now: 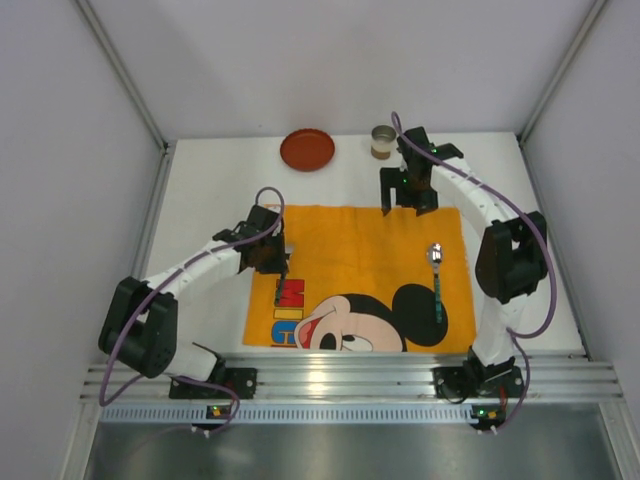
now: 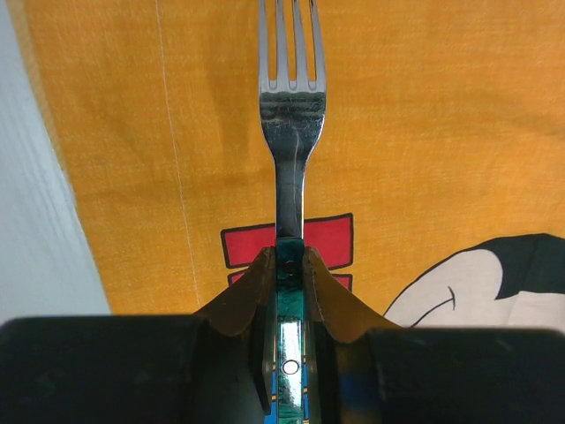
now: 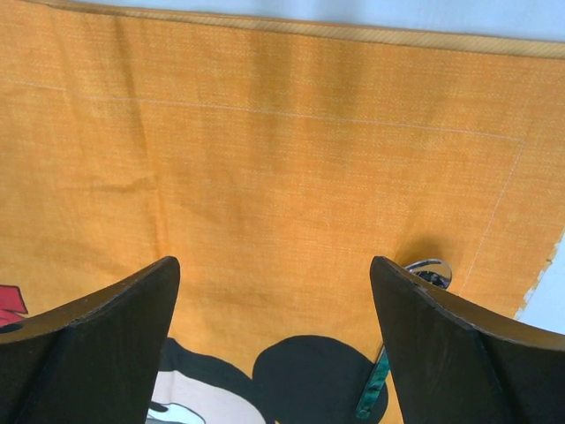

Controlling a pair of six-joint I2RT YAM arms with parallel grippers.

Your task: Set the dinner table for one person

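The white dinner table (image 1: 200, 210) carries an orange Mickey Mouse placemat (image 1: 360, 250). My left gripper (image 1: 282, 262) is over the placemat's left edge. In the left wrist view it (image 2: 289, 261) is shut on the green-blue handle of a steel fork (image 2: 291, 106), whose tines point away over the cloth. A spoon (image 1: 436, 272) with a green handle lies on the placemat's right side. My right gripper (image 1: 408, 203) is open and empty above the placemat's far edge. The right wrist view shows its jaws (image 3: 275, 291) wide apart, with the spoon (image 3: 431, 269) partly behind the right finger.
A red plate (image 1: 307, 150) and a small metal cup (image 1: 383, 141) stand on the table beyond the placemat. A ribbed aluminium rail (image 1: 350, 375) runs along the near edge. Pale lilac walls close in both sides and the back.
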